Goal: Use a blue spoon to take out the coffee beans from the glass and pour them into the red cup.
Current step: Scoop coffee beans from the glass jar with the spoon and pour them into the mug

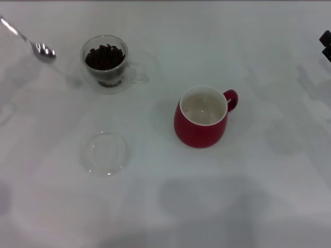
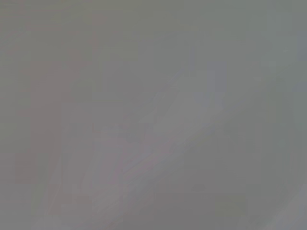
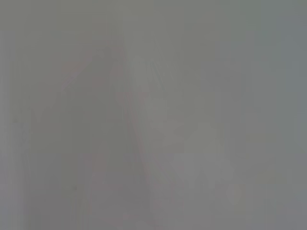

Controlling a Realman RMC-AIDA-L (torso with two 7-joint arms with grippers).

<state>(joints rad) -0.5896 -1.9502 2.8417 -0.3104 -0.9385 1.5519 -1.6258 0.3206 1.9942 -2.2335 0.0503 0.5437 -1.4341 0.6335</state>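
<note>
I see the blue spoon just left of the glass of coffee beans, bowl toward it. The red cup stands well right of the glass. Right gripper barely peeks in far right; I can't tell its jaws, and the left gripper is out of sight.

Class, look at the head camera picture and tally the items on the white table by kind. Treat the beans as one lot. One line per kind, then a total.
Cups: 2, the glass and the red cup
Spoons: 0, the blue spoon is held up in the air
Clear dishes: 1, the glass dish
Lots of coffee beans: 1
Total: 4
</note>
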